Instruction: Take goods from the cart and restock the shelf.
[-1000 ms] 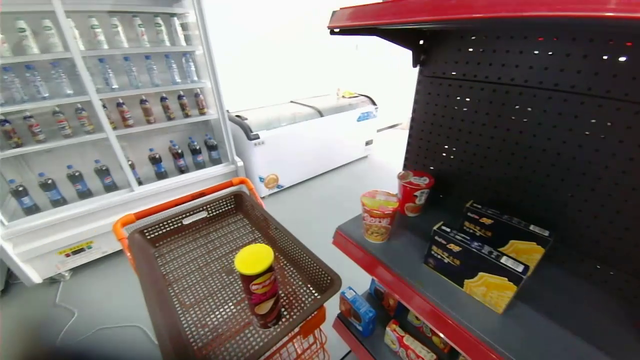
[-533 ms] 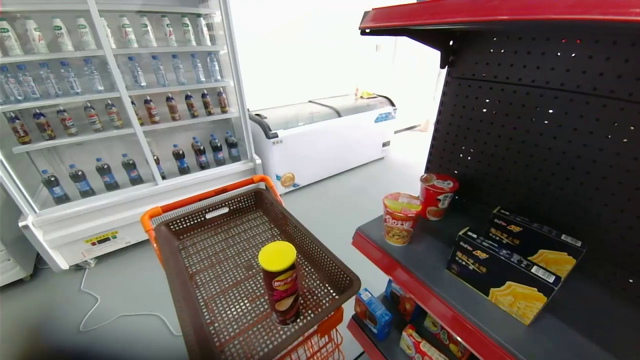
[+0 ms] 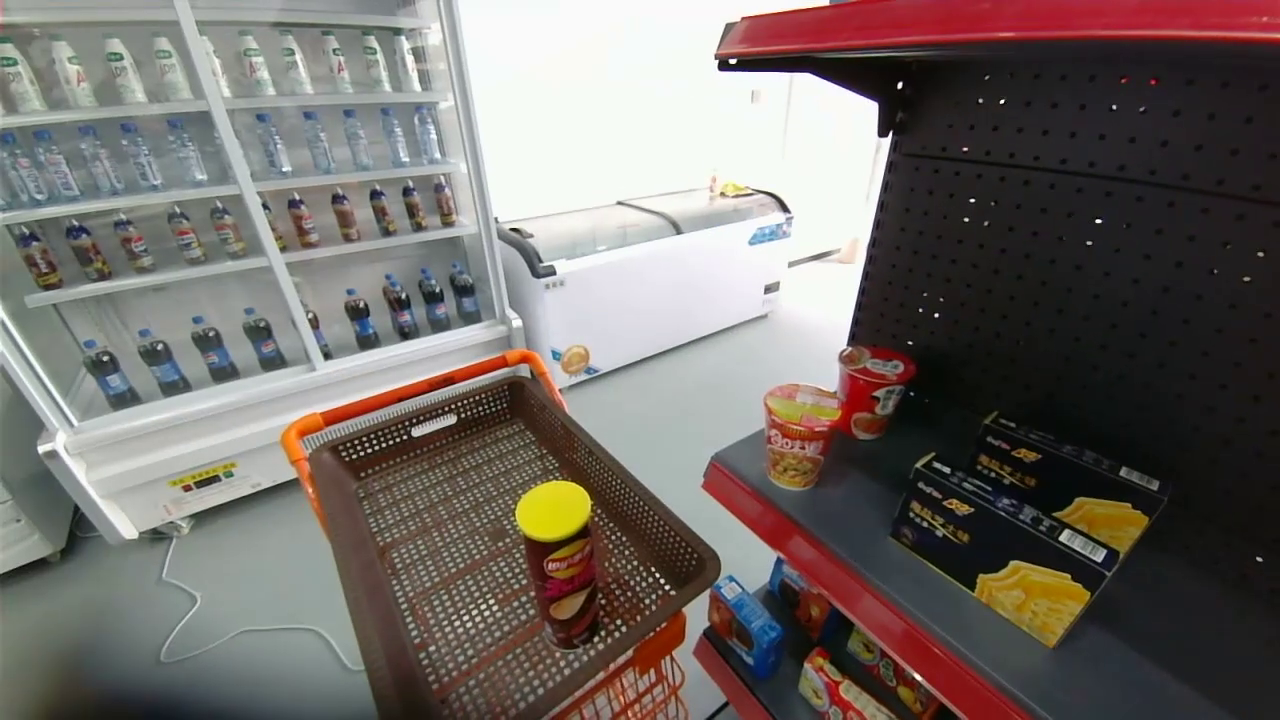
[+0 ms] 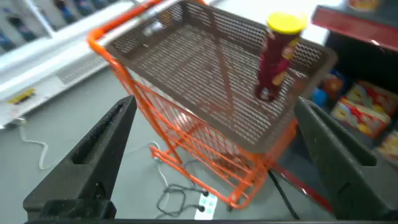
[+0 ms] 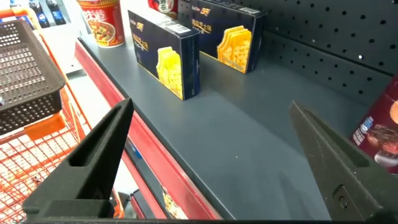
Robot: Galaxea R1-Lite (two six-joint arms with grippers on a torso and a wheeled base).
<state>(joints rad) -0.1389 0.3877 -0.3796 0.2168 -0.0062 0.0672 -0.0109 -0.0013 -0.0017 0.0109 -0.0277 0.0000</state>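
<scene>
I count two chip cans (image 3: 560, 565), one on the shelf and one upright in the cart basket (image 3: 420, 470) near its shelf-side corner, well ahead of my left gripper (image 4: 214, 104), whose fingers (image 4: 93, 162) are spread. The shelf (image 3: 860, 540) carries two noodle cups, a yellow cup (image 3: 800, 435) and a red cup (image 3: 873, 392), and two boxes, a front box (image 3: 1000, 560) and a back box (image 3: 1075, 500). My right gripper (image 5: 211, 106) hangs over the shelf, fingers spread.

The cart's basket (image 3: 430, 490) is matt brown plastic, pierced all over with small holes, on an orange-coated wire frame (image 4: 186, 140). The chip can (image 3: 568, 590) in the basket has a glossy printed wrap and a smooth yellow plastic lid (image 3: 553, 497). The shelf deck (image 5: 249, 149) is matt grey with a glossy red edge (image 3: 800, 548); its pegboard back (image 3: 1050, 250) is black perforated metal. The boxes (image 3: 990, 555) are shiny card.
</scene>
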